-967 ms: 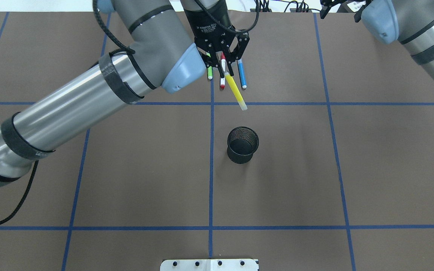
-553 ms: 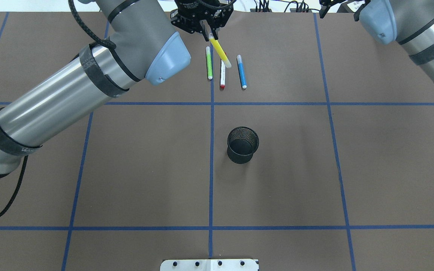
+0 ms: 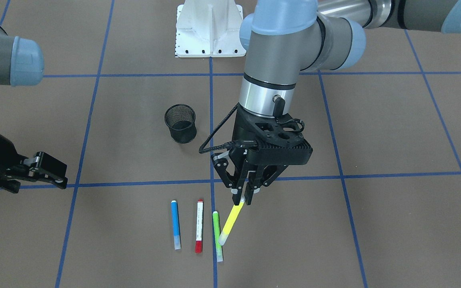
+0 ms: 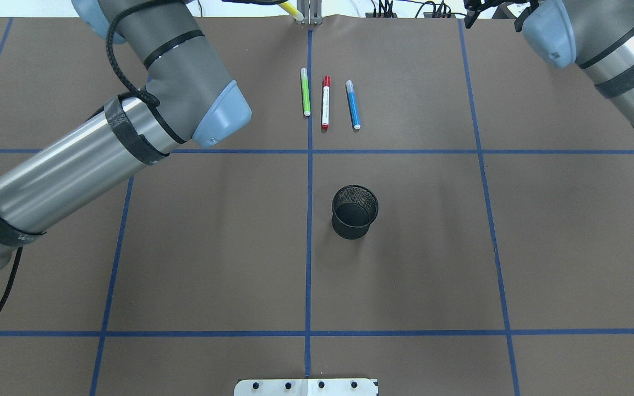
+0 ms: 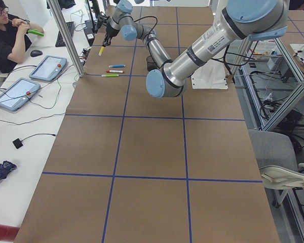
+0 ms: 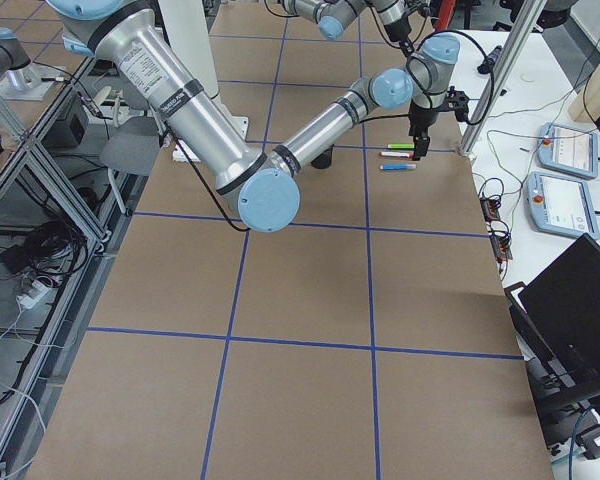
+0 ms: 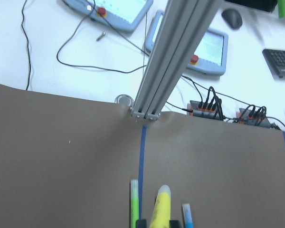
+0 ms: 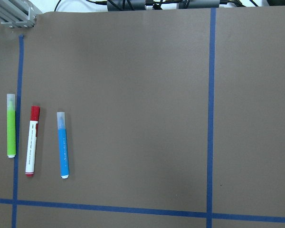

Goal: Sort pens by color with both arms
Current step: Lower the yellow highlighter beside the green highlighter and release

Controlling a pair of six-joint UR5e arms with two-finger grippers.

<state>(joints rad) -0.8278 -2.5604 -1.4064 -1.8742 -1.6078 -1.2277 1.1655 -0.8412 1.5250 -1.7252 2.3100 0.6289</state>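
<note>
My left gripper [image 3: 245, 199] is shut on the top end of the yellow pen [image 3: 230, 221] and holds it tilted above the table, near the far edge. The wrist view shows the yellow pen [image 7: 160, 208] between the fingers. On the table lie side by side the lime green pen [image 4: 305, 93], the white pen with the red cap [image 4: 326, 103] and the blue pen [image 4: 353, 104]. My right gripper [image 3: 34, 176] hangs open and empty off to the right of the pens, high above the table. Its wrist view shows the three pens, the blue pen [image 8: 62, 145] nearest.
A black mesh cup [image 4: 354, 211] stands upright near the table's middle, nearer me than the pens. An aluminium post [image 7: 173, 57] rises at the far edge just beyond the left gripper. Tablets and cables lie past that edge. The white pedestal base [image 3: 208, 30] is at my side.
My left gripper has carried the yellow pen up and away from above the row of pens toward the far edge. The three pens on the table and the right arm have not moved.
</note>
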